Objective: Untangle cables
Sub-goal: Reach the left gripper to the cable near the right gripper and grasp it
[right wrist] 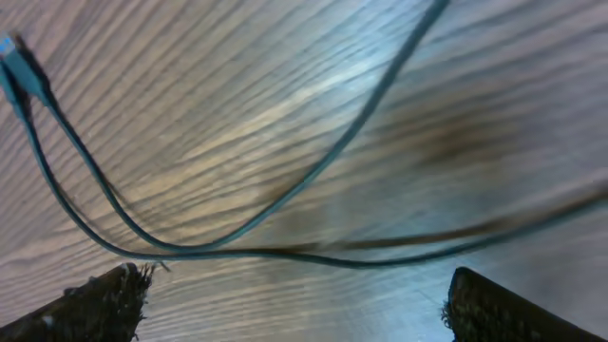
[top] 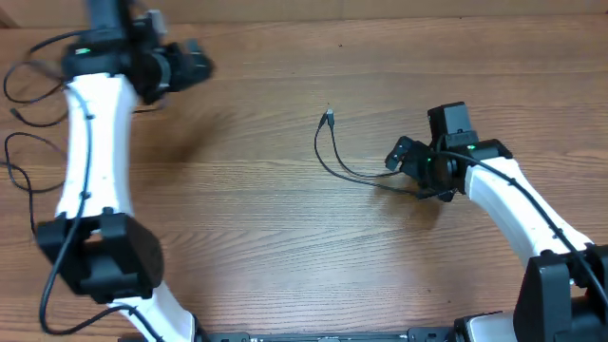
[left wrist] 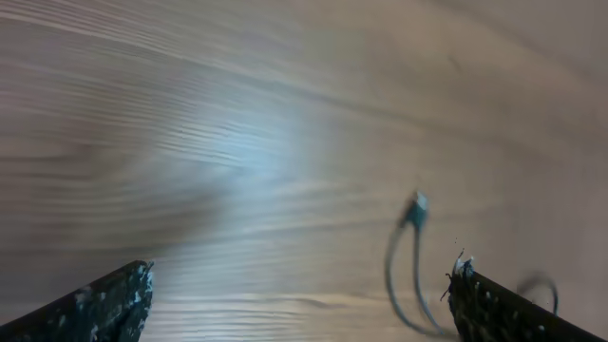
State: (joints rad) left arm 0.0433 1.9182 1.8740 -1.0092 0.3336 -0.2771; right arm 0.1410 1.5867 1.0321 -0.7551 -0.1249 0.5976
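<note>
The wooden table [top: 285,237] fills the overhead view, bare except for the arms and the cords.

The left arm [top: 90,142] reaches up the ten o'clock side. Its left gripper [top: 195,65] is well away from the work, and moving fast. From its wrist camera the left gripper [left wrist: 302,275] has its fingers spread wide with wood grain and a cable's plug end between them. It looks toward the cables [left wrist: 391,280] from a distance.

The right arm [top: 503,190] comes in from four o'clock. Its right gripper [top: 404,157] is low over the near end of the cords. In the wrist view the right gripper [right wrist: 296,283] is also spread wide and holds nothing. The strands cross the gap between its fingers, a pose that suits closing on one.

The cables [top: 332,157] lie flat just right of centre, toward three o'clock. They curve from twelve down and across to the right gripper. Two strands run close side by side and meet near the bend [right wrist: 237,233], so I judge them not yet separated. I cannot make out a third.

A small plug [top: 329,119] ends the far tip at twelve o'clock.
</note>
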